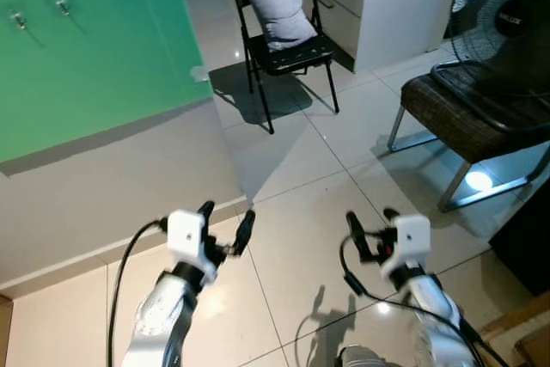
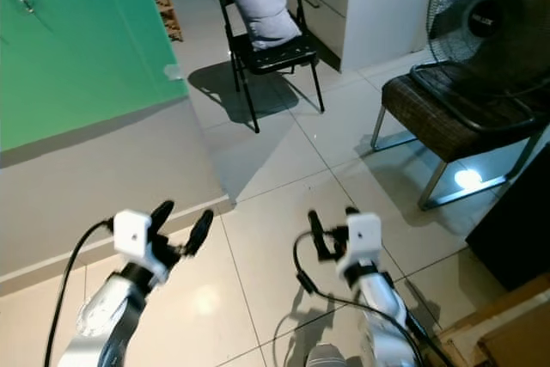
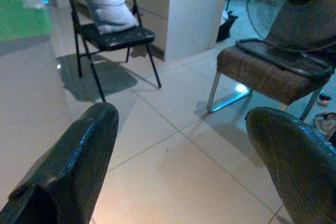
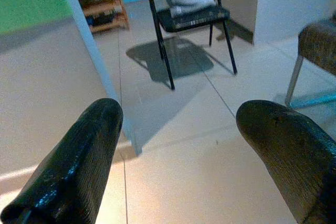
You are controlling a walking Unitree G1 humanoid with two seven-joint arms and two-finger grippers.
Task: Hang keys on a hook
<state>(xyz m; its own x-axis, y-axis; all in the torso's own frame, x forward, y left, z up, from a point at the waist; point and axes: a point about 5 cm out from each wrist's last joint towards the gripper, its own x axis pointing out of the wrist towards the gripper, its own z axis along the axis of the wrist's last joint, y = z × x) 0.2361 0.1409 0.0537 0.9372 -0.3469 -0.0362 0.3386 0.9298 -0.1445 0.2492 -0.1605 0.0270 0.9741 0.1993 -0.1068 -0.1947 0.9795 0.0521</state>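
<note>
Nearest the viewer, two silver arms reach forward over the pale tiled floor [image 1: 292,238]. The left hand [image 1: 225,228] hangs low near the foot of the wall, its two black fingers [image 3: 79,161] spread apart with nothing between them. The right hand [image 1: 371,234] is held level with it, well apart from it, its two fingers [image 4: 79,156] likewise spread and empty. One black cable loops from each wrist.

Middle ground, left: a partition wall whose lower band is pale and whose upper band is a green panel [image 1: 94,49]. Two small metal hooks [image 1: 17,20] are fixed high on the green panel, side by side; nothing hangs from either one. No keys can be made out on the hooks, in either hand or on the floor.

Middle ground, right: one low bench [image 1: 468,122] with a dark woven seat and metal legs. One standing fan [image 1: 507,23] rests tilted on it.

Far ground: one black folding chair [image 1: 284,53] stands on the tiles. One grey cushion [image 1: 277,6] leans upright against its backrest. Behind it stands one white cabinet [image 1: 404,2].
</note>
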